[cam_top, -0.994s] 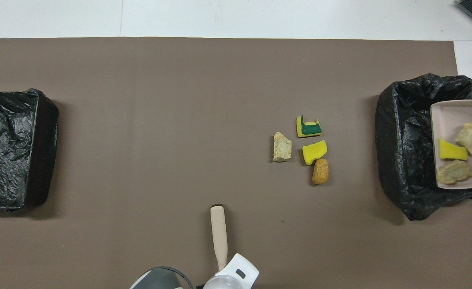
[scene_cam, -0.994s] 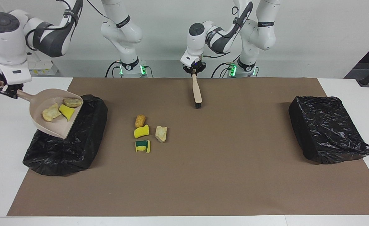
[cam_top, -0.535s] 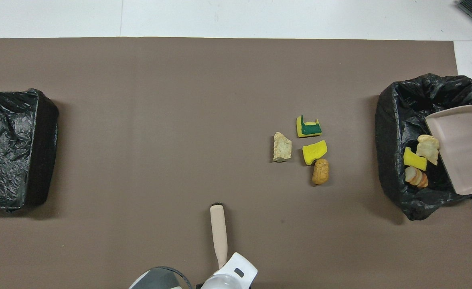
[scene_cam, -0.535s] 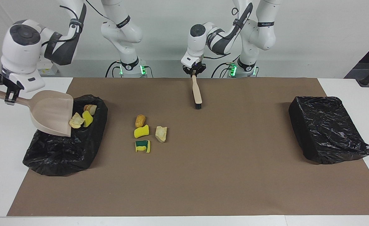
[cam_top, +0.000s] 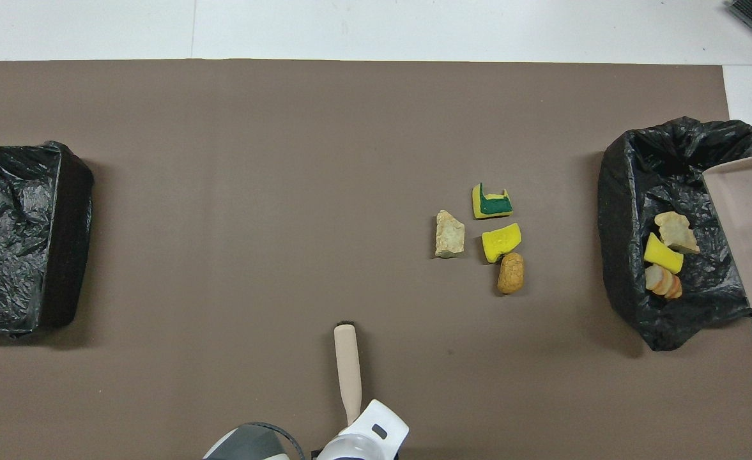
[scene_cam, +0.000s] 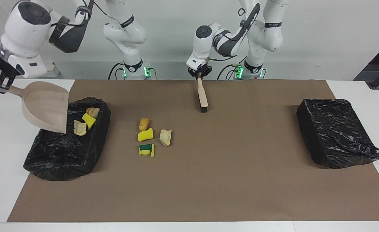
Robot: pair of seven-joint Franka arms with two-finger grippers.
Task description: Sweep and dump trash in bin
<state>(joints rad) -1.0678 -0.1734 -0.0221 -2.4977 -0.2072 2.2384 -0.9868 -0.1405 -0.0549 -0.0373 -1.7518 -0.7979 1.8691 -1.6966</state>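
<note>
My right gripper point(scene_cam: 1, 85) is shut on the handle of the beige dustpan point(scene_cam: 46, 106), which is tilted mouth-down and empty over the black-lined bin point(scene_cam: 47, 158) at the right arm's end. Three trash pieces lie in that bin: a beige lump point(scene_cam: 79, 127), a yellow sponge point(scene_cam: 88, 120) and a brownish lump point(scene_cam: 93, 111). On the mat lie a brown bread-like lump point(scene_cam: 144, 123), a yellow sponge point(scene_cam: 145, 134), a beige rock point(scene_cam: 165, 137) and a yellow-green sponge point(scene_cam: 146, 150). My left gripper point(scene_cam: 200, 74) is shut on the hand brush point(scene_cam: 203, 95), its bristle end down at the mat.
A second black-lined bin point(scene_cam: 336, 132) stands at the left arm's end of the brown mat point(scene_cam: 228, 180). In the overhead view the dustpan point(cam_top: 749, 230) covers one edge of the bin point(cam_top: 631, 191) that holds the trash.
The dustpan tipped steeper and rose. Its three pieces slid out and now lie in the bin. The left arm and the brush have stayed in place.
</note>
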